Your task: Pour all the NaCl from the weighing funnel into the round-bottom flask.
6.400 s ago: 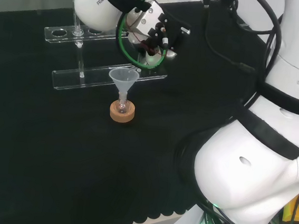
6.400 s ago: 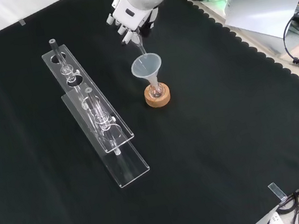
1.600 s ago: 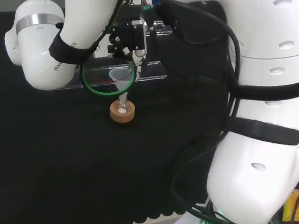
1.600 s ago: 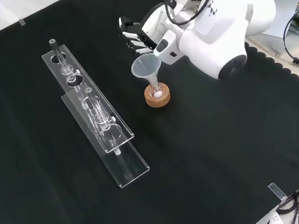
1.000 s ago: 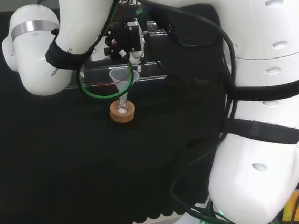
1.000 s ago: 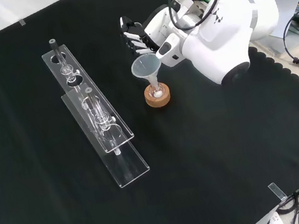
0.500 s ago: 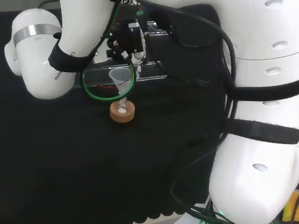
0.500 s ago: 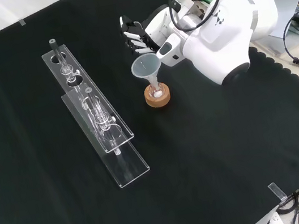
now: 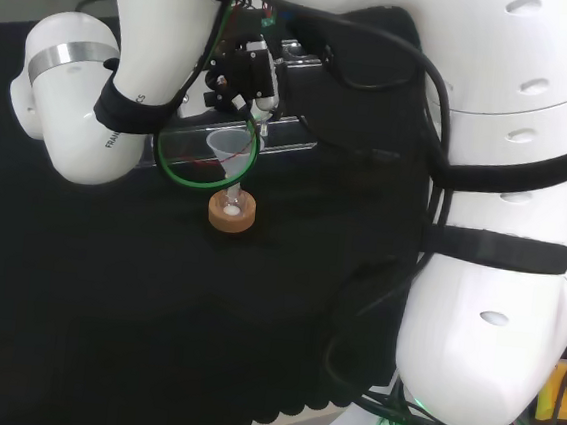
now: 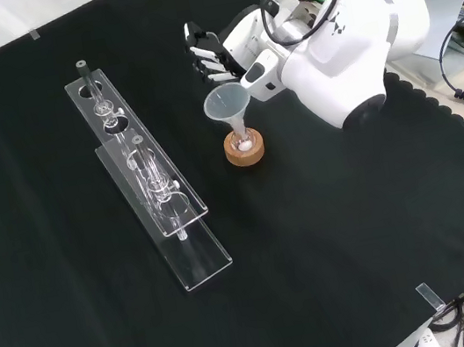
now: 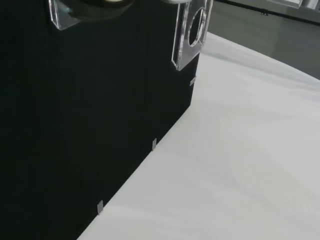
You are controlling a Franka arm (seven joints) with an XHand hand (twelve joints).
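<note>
Judging by white salt in the flask (image 10: pixel 246 143) at frame centre, you're nearly done; robot hand (image 10: pixel 214 55) grip: a thin clear glass tube.

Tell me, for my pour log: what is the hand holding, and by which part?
The hand has a thin clear glass tube in its curled fingers just above the funnel, but by which part cannot be told.

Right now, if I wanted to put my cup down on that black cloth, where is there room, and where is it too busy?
In the front view, the cloth lies bare across the whole stretch below and to the right of the cork ring, and also left of the clear rack. It is crowded up top, where the hand hangs by the funnel standing in the flask.
</note>
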